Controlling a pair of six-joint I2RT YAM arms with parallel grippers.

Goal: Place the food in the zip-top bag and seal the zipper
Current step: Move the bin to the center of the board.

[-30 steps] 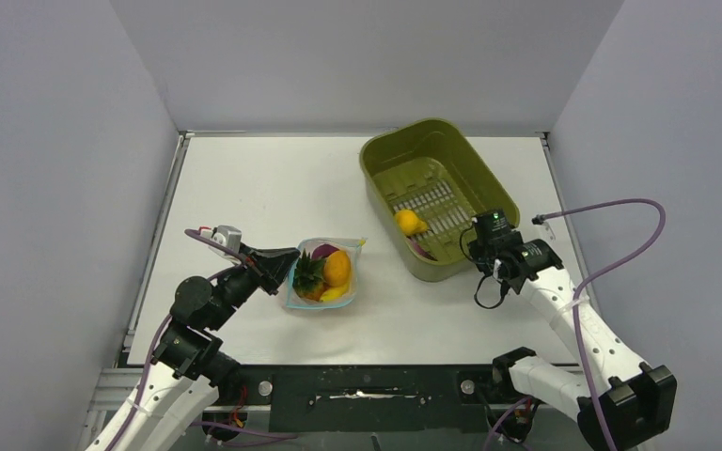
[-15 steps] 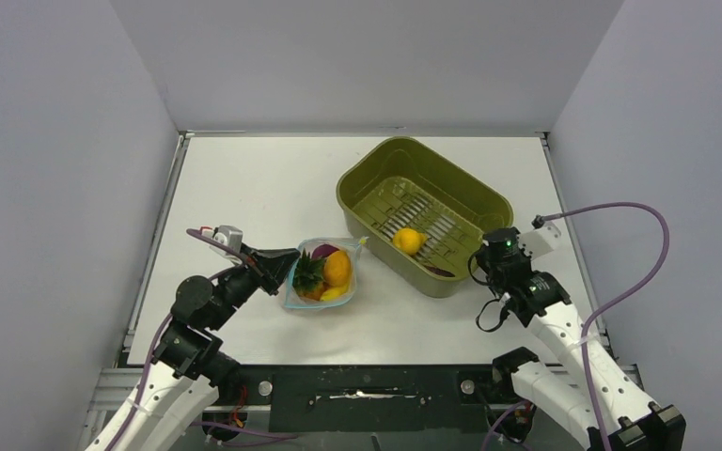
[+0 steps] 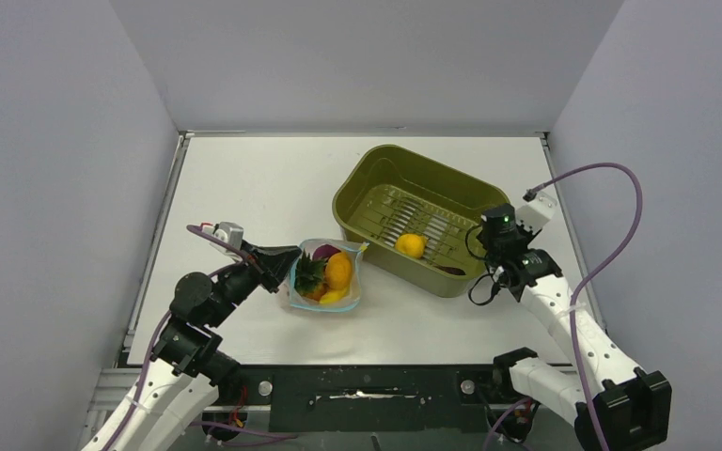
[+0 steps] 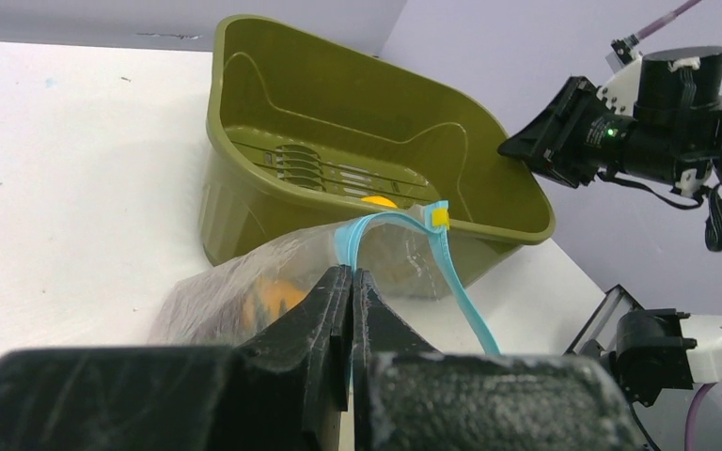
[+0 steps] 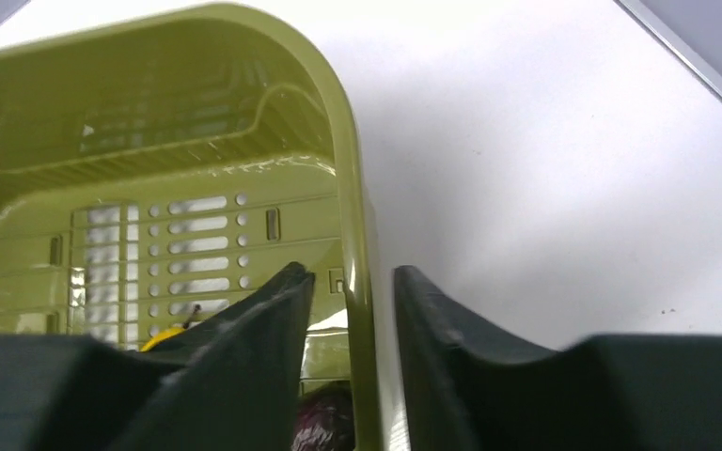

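The clear zip-top bag (image 3: 350, 252) lies at the table's middle, holding an orange fruit (image 3: 338, 270) with a green leafy top, a purple-pink piece (image 3: 324, 251) and a yellow banana (image 3: 332, 295). My left gripper (image 3: 288, 264) is shut on the bag's mouth edge, pinching the teal zipper strip (image 4: 461, 282) between its fingertips (image 4: 331, 282); the mouth stands open. A yellow-orange piece (image 3: 410, 245) and a dark purple piece (image 5: 324, 423) lie in the olive basin (image 3: 404, 169). My right gripper (image 5: 353, 277) is open and straddles the basin's right rim, with gaps on both sides.
The basin's near left wall stands right behind the bag (image 4: 244, 202). Grey walls close in the table on three sides. A purple cable loops from the right arm (image 3: 611, 225).
The basin has swung and slid left toward the bag with the right gripper at its rim. The yellow-orange piece stayed inside it. The left gripper and bag stayed put.
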